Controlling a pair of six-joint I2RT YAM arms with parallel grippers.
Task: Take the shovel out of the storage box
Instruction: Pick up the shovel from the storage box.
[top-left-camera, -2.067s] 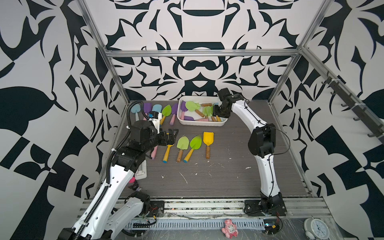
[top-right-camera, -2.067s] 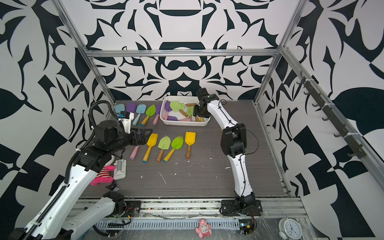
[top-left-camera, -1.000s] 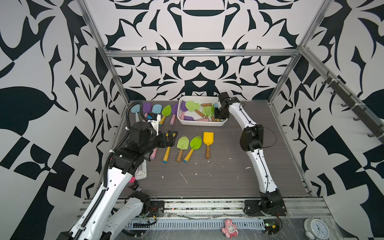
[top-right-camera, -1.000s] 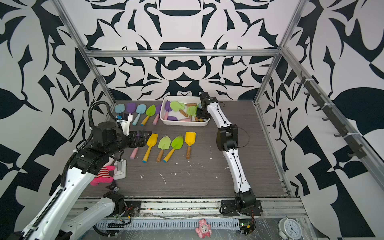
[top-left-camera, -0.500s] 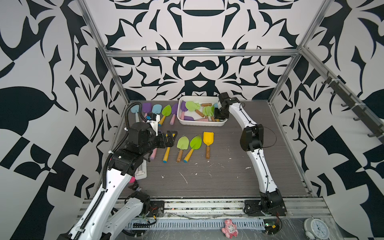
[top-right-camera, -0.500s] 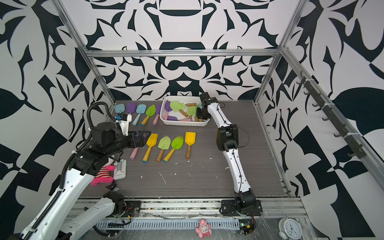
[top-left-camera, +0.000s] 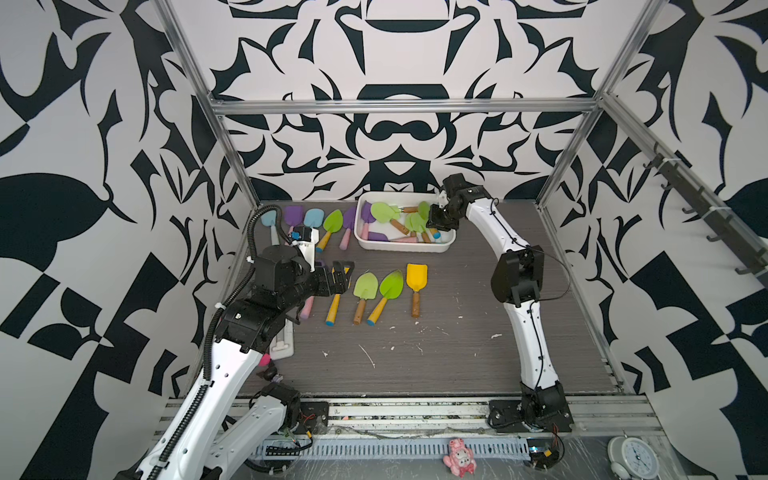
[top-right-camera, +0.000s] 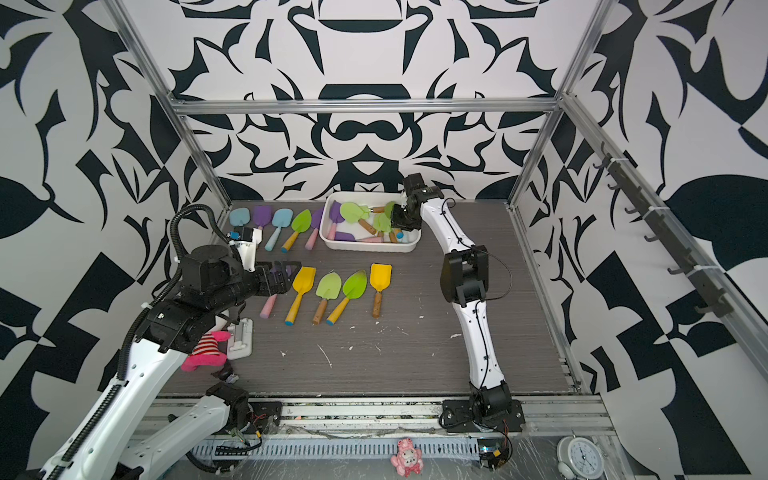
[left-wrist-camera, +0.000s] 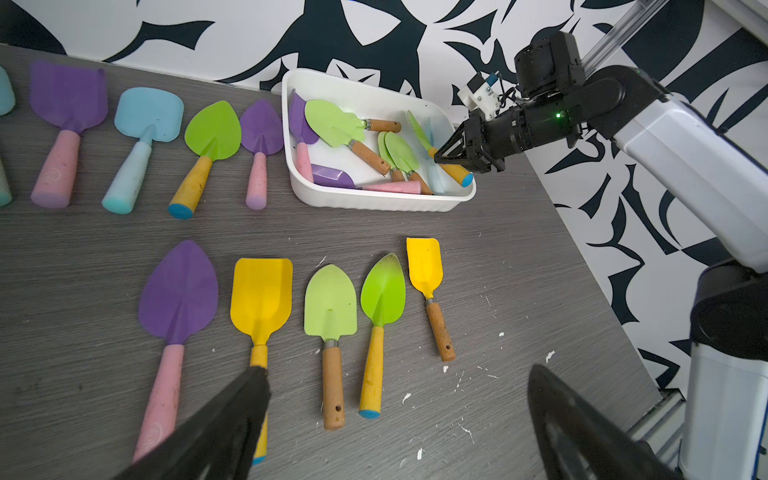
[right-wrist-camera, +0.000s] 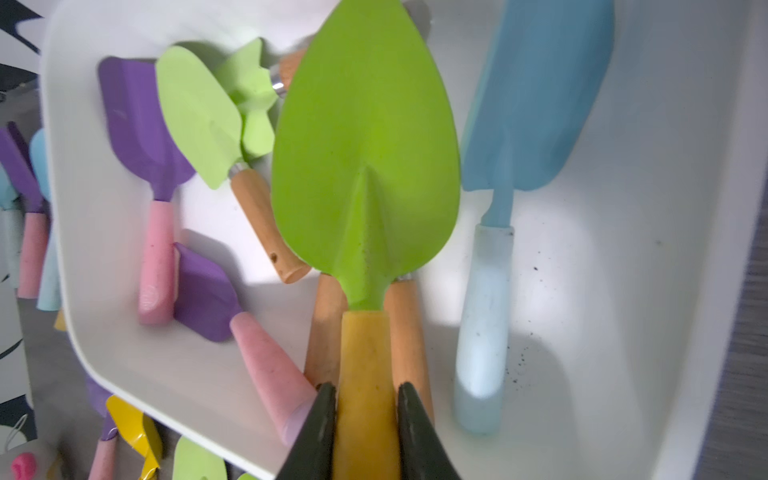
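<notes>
The white storage box stands at the back of the table with several toy shovels in it. My right gripper reaches into the box's right end and is shut on the yellow handle of a green pointed shovel. That shovel lies tilted over two wooden handles, beside a light blue shovel. My left gripper hovers open and empty above the front row of shovels.
Five shovels lie in a front row mid-table, from purple to small yellow. A back row lies left of the box. A white block and a pink striped toy sit by the left arm.
The right gripper has gone down into the box's right end and closed on the green shovel's handle. The left arm has barely moved.
</notes>
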